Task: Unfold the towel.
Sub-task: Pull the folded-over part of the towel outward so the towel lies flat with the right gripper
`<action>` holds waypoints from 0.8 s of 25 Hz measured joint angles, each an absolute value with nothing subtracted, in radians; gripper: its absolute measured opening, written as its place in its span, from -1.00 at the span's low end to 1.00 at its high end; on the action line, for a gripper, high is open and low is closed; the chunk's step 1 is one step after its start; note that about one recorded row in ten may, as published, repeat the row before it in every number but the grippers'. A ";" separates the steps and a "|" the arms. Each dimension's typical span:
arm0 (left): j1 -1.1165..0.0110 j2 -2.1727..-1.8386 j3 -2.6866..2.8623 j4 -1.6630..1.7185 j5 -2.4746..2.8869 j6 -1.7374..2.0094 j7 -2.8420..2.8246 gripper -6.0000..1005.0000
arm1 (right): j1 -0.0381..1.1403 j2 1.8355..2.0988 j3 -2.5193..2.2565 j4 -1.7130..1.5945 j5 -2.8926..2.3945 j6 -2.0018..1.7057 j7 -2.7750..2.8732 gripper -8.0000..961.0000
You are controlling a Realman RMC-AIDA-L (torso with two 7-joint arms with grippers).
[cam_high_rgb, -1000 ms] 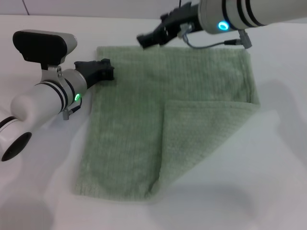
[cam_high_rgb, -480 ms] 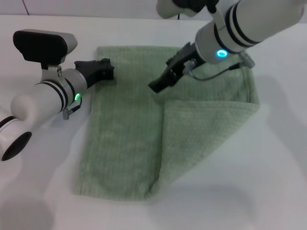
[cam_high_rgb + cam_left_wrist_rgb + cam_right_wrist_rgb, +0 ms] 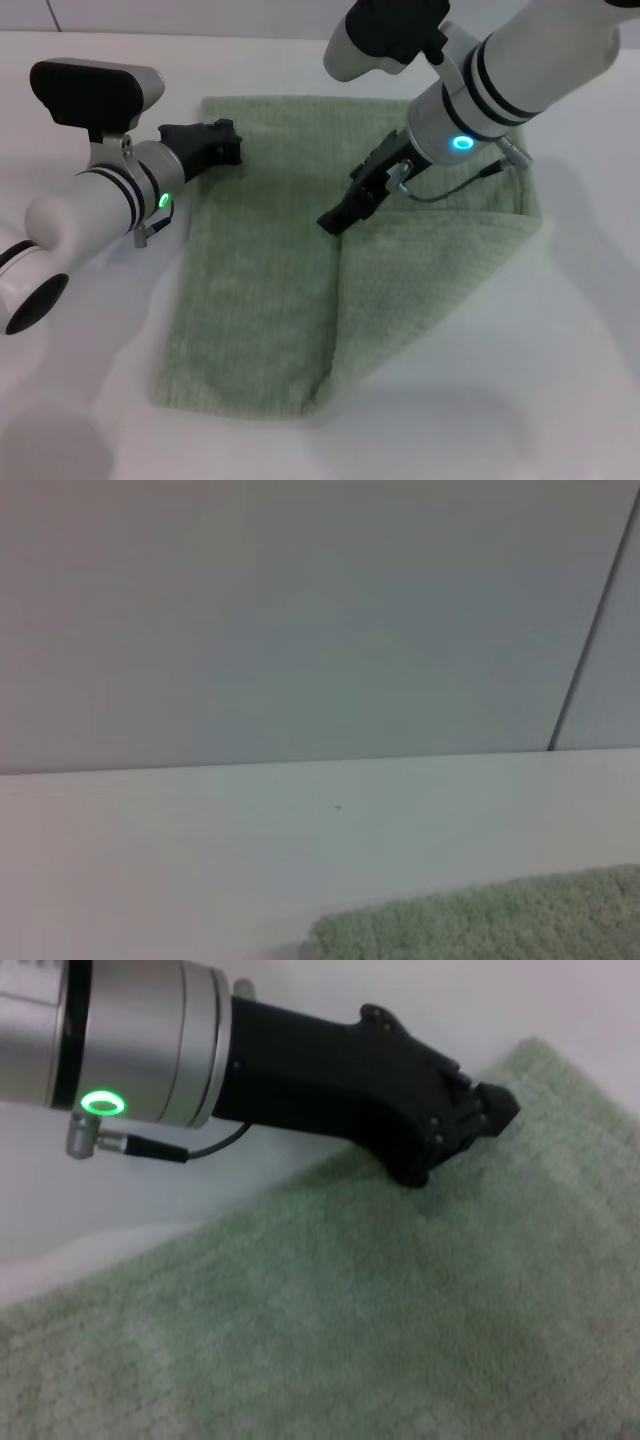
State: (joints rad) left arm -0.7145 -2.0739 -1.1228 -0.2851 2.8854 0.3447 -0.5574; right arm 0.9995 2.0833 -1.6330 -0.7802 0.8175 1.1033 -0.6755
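Note:
The pale green towel (image 3: 255, 270) lies flat on the white table, with its near right part folded over into a flap (image 3: 430, 270). My left gripper (image 3: 232, 148) is shut, with its tip resting on the towel's far left edge. The right wrist view shows it (image 3: 490, 1110) on the cloth (image 3: 350, 1320). My right gripper (image 3: 333, 220) is low over the middle of the towel, at the flap's far left corner. A strip of the towel (image 3: 500, 920) shows in the left wrist view.
The white table (image 3: 560, 380) surrounds the towel on all sides. A pale wall (image 3: 300, 610) rises behind the table's far edge. My left arm's camera housing (image 3: 95, 92) stands to the left of the towel.
My right gripper has come from beyond the towel's far edge, forward and down to the flap's corner. The left arm and the towel have not moved.

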 joint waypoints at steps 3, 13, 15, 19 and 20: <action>-0.712 -2.074 -1.122 -0.288 2.885 0.345 -0.557 -0.99 | 1.000 2.083 -1.633 -0.777 0.818 1.110 -0.676 0.69; -0.711 -2.074 -1.121 -0.288 2.885 0.345 -0.557 -0.99 | 1.000 2.085 -1.633 -0.722 0.828 1.105 -0.694 0.70; -0.710 -2.074 -1.121 -0.289 2.886 0.345 -0.557 -0.99 | 1.001 2.085 -1.632 -0.713 0.832 1.100 -0.700 0.70; -0.710 -2.074 -1.120 -0.291 2.885 0.345 -0.557 -0.99 | 1.008 2.086 -1.631 -0.691 0.832 1.080 -0.701 0.69; -0.710 -2.074 -1.120 -0.292 2.885 0.345 -0.557 -0.99 | 1.008 2.086 -1.631 -0.691 0.832 1.080 -0.701 0.69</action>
